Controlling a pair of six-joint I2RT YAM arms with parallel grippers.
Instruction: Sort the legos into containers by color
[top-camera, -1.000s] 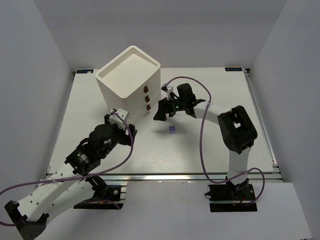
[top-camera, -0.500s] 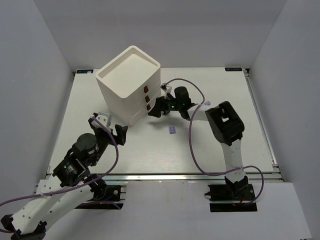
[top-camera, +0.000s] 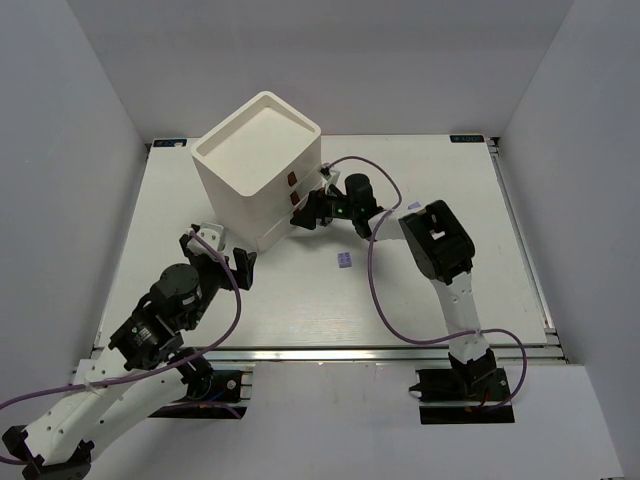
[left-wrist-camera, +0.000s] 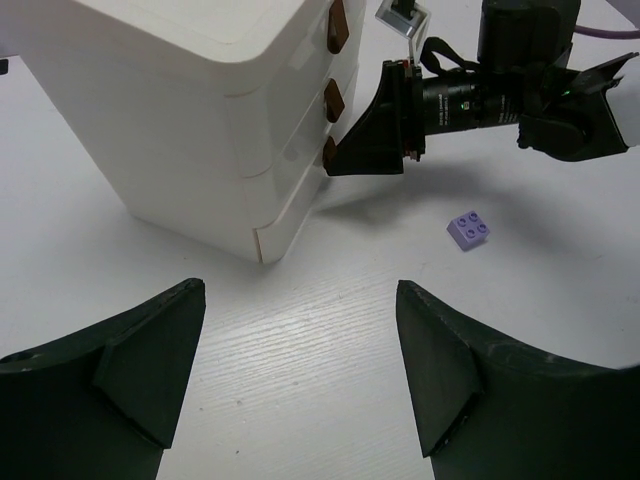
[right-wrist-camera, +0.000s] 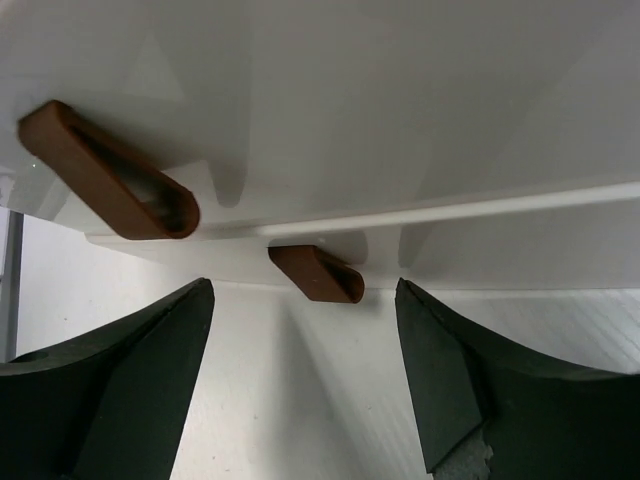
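Risk: right gripper (top-camera: 303, 215), facing a drawer handle (right-wrist-camera: 316, 273), may pinch off-centre and slip, or drag the whole cabinet (top-camera: 258, 150).
Right gripper state: released, empty.
Left gripper (left-wrist-camera: 298, 295): released, empty.
Purple lego (top-camera: 344, 260): on table (top-camera: 450, 280), 5 o'clock from right gripper, 3 o'clock from left gripper, touching neither.

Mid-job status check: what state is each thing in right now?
left gripper: open, empty, over the table
right gripper: open, jaws either side of a drawer handle, not closed on it
drawers: all three appear shut
purple lego: loose on the table, studs up
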